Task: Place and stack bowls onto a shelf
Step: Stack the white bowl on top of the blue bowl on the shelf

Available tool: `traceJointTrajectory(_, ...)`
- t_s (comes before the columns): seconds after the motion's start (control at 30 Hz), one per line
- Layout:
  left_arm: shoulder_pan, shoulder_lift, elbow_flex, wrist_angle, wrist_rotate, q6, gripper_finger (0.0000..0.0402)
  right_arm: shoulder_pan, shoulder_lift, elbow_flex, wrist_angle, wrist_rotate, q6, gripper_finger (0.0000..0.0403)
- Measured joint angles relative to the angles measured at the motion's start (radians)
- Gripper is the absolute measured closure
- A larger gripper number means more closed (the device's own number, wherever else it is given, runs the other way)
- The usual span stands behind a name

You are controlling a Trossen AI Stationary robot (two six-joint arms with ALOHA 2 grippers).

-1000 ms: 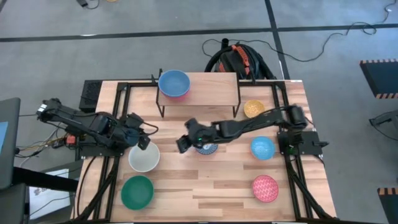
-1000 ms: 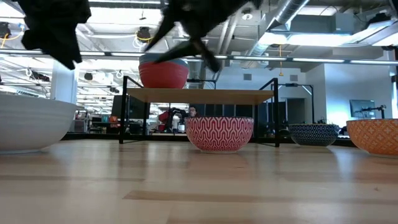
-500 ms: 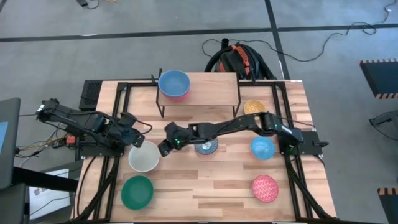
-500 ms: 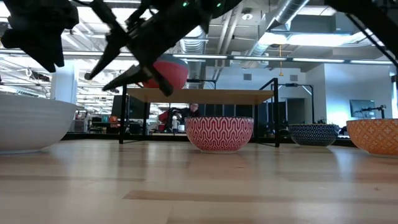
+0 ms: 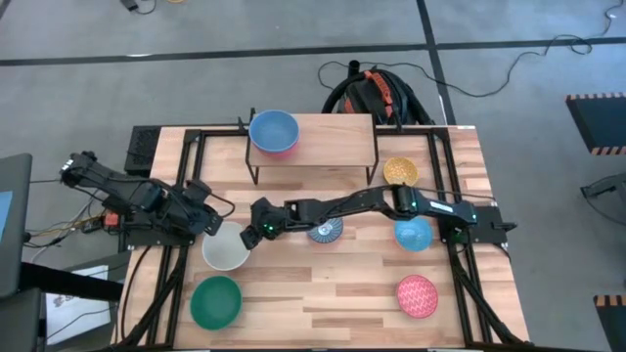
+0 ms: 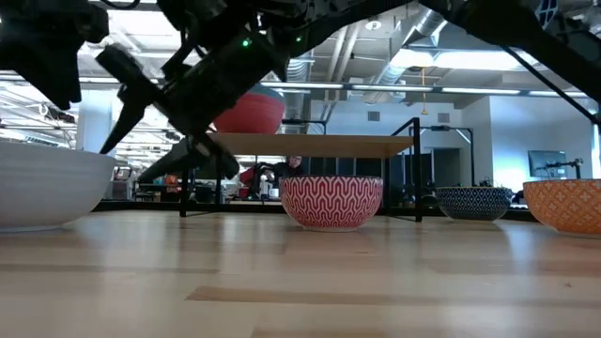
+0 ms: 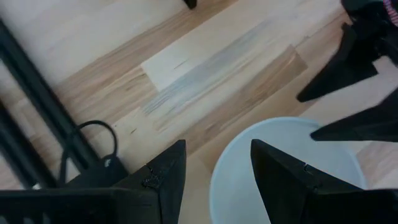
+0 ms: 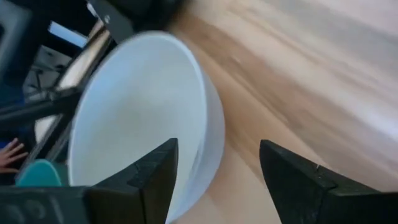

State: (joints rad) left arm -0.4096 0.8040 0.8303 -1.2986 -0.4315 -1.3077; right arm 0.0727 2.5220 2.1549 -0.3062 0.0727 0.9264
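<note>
I am stretching my right arm far out across the table, low and long, so my right gripper [image 5: 256, 232] is reaching the white bowl [image 5: 226, 248]. My two right fingers [image 8: 155, 177] are spread wide, with the rim of the white bowl sitting between them, and I am not squeezing it. My left arm is bent at the other side of the white bowl, and my left gripper [image 5: 212, 224] is hanging just over its rim, fingers [image 7: 166, 171] partly apart and holding nothing. The green bowl [image 5: 215, 301] is sitting near the white bowl, closer to the table's front edge. The blue-white patterned bowl [image 5: 325, 231] is sitting under my stretched right arm, on the other side of my right gripper from the white bowl. The shelf [image 5: 323, 136] is standing farther back, past the white bowl, with a blue bowl [image 5: 273, 130] stacked in a red one on its board.
</note>
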Motion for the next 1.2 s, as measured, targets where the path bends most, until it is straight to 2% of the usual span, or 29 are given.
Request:
traceJointTrajectory(0.23, -0.034, 0.001, 0.000, -0.015, -0.001, -0.036, 0.0237, 0.017, 0.021, 0.010, 0.006, -0.012, 0.000, 0.0154)
traceJointTrajectory(0.43, -0.066, 0.001, 0.000, -0.016, -0.016, -0.074, 0.0237, 0.016, 0.021, 0.010, -0.062, 0.031, 0.000, 0.0168)
traceJointTrajectory(0.73, -0.100, 0.001, 0.000, -0.016, -0.020, -0.118, 0.0237, 0.008, 0.021, 0.010, -0.132, 0.027, -0.016, 0.0243)
traceJointTrajectory(1.07, -0.147, 0.003, 0.000, -0.016, -0.028, -0.163, 0.0237, 0.020, 0.005, 0.010, -0.187, 0.029, 0.006, 0.0367)
traceJointTrajectory(1.2, -0.161, 0.026, 0.000, -0.010, -0.021, -0.168, 0.0237, 0.035, -0.025, 0.010, -0.261, 0.056, 0.011, 0.0373)
